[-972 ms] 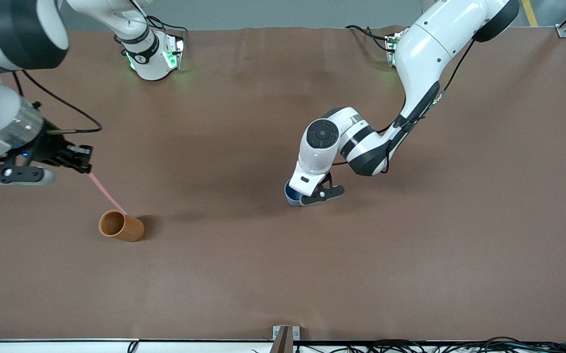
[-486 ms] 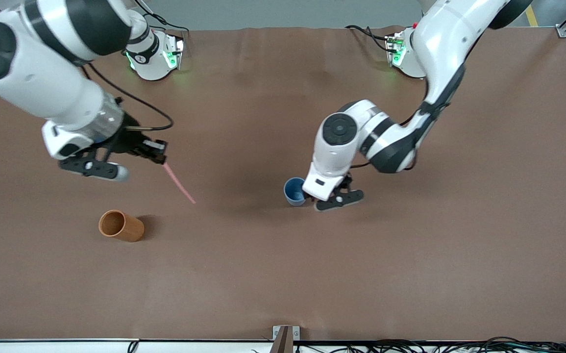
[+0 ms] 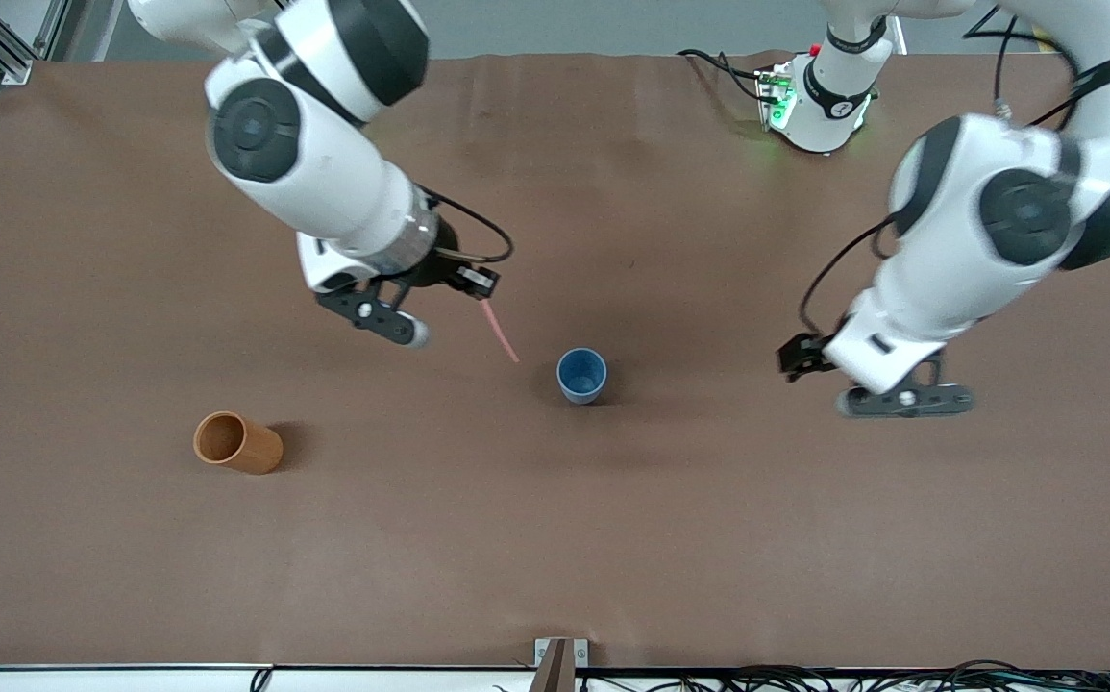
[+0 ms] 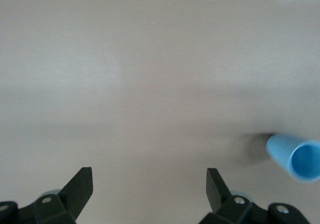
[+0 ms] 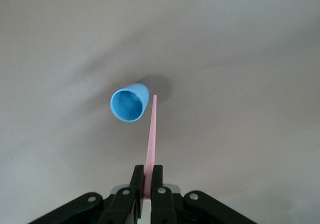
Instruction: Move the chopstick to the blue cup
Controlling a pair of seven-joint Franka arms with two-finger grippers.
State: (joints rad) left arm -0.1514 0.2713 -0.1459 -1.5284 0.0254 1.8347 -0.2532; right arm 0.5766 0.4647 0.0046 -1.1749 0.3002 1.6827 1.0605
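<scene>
The left gripper [image 3: 886, 384] has released the blue cup [image 3: 581, 374] onto the brown table [image 3: 612, 538]; the right gripper [image 3: 463, 288] grasps the chopstick [image 3: 499, 332].

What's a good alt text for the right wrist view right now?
The right gripper is shut on a pink chopstick, whose tip points toward an upright blue cup standing on the brown table. The chopstick is not in the cup yet.
</scene>
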